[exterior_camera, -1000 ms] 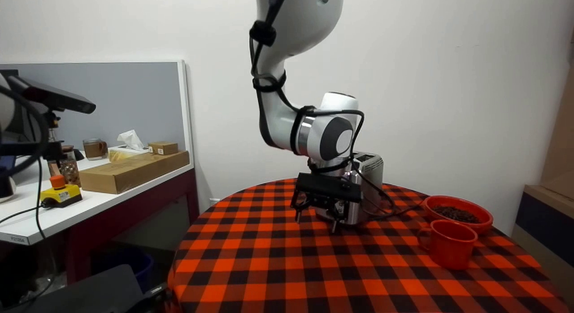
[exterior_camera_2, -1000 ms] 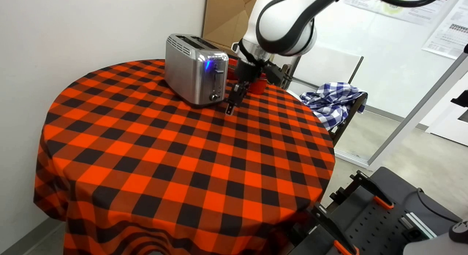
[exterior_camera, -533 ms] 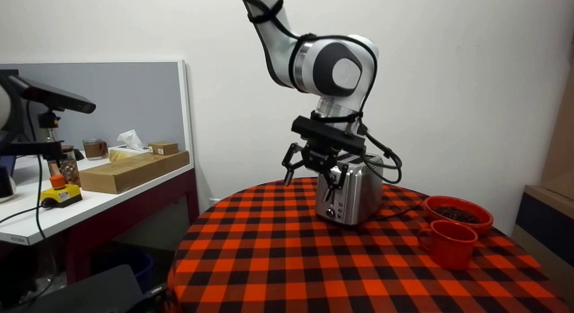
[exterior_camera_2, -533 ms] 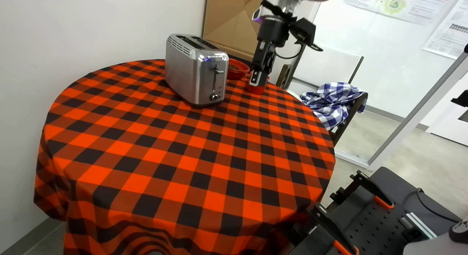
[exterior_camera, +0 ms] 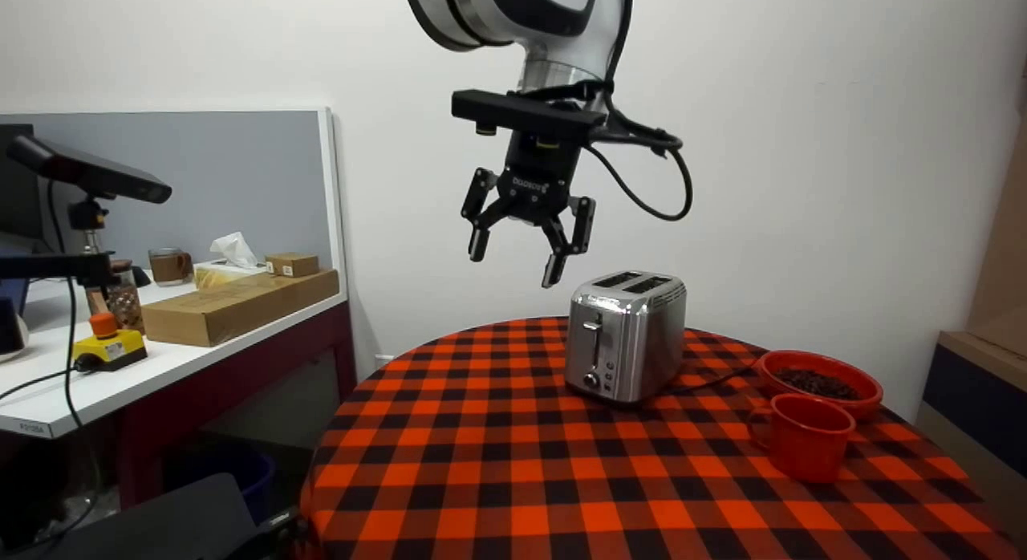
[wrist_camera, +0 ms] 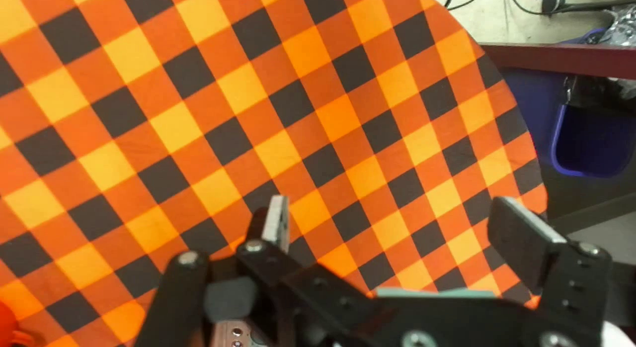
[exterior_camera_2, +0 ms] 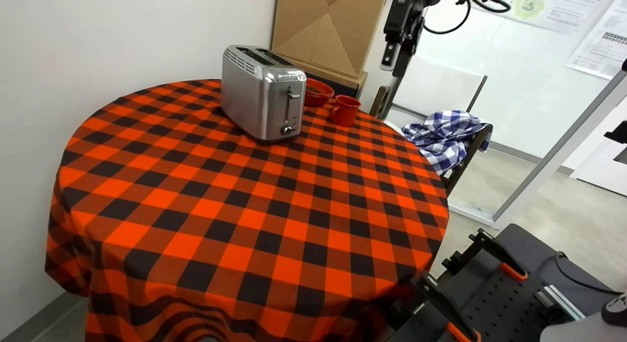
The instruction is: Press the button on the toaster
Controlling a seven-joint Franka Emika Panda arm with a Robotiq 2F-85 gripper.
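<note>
The silver two-slot toaster (exterior_camera: 662, 343) stands upright on the checked table; it also shows in an exterior view (exterior_camera_2: 242, 97). Its front lever (exterior_camera: 592, 326) sits near the top of its slot, with a round knob (exterior_camera: 591, 379) below; the lever shows in an exterior view too (exterior_camera_2: 293, 95). My gripper (exterior_camera: 514, 265) is open and empty, in the air above the toaster's height and apart from it. It hangs at the top of an exterior view (exterior_camera_2: 393, 65). In the wrist view my open fingers (wrist_camera: 390, 213) have only tablecloth between them; the toaster is out of that view.
A red bowl (exterior_camera: 818, 379) with dark contents and a red mug (exterior_camera: 810, 440) stand beside the toaster. The toaster's cord (exterior_camera: 714, 381) runs towards the bowl. A white desk (exterior_camera: 265, 323) with boxes stands apart. A chair with a checked cloth (exterior_camera_2: 446, 136) stands beyond the table.
My gripper has risen from low in front of the toaster, up and away from it, staying open. The toaster, bowl and mug have not moved; the lever and mug are uncovered now.
</note>
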